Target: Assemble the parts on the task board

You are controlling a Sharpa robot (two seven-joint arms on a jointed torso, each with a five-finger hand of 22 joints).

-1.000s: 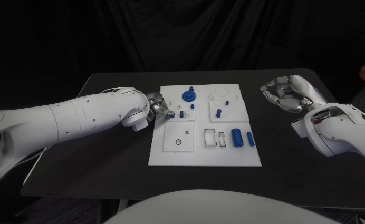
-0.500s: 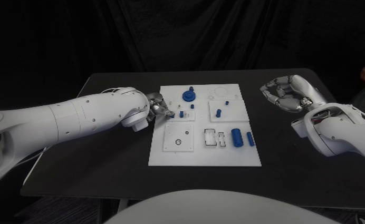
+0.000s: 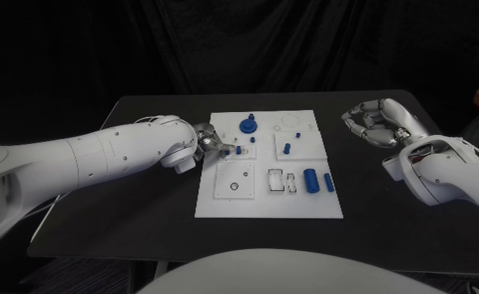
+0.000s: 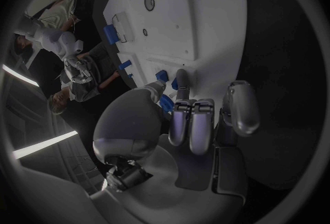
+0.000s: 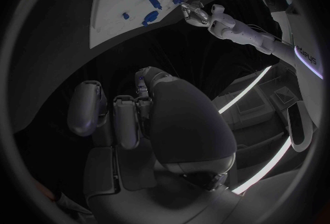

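The left wrist view shows the left hand (image 4: 196, 119) with a fingertip (image 4: 181, 76) over the board (image 4: 206, 9), a blue part (image 4: 165, 104) between thumb and fingers; whether it is gripped, I cannot tell. The head view shows the board mid-counter (image 3: 149, 218) with nine visible blue parts. The right hand (image 3: 374, 122) hovers curled, holding nothing. "Sharpa" is readable on the robot's white body.

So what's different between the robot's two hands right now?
The left hand reaches over the left edge of the task board, its fingertips at a small blue part there; the right hand sits off the board, over the black table. The left hand's fingers stretch toward the parts; the right hand's are curled in with nothing in them. Both are silver, on white arms.
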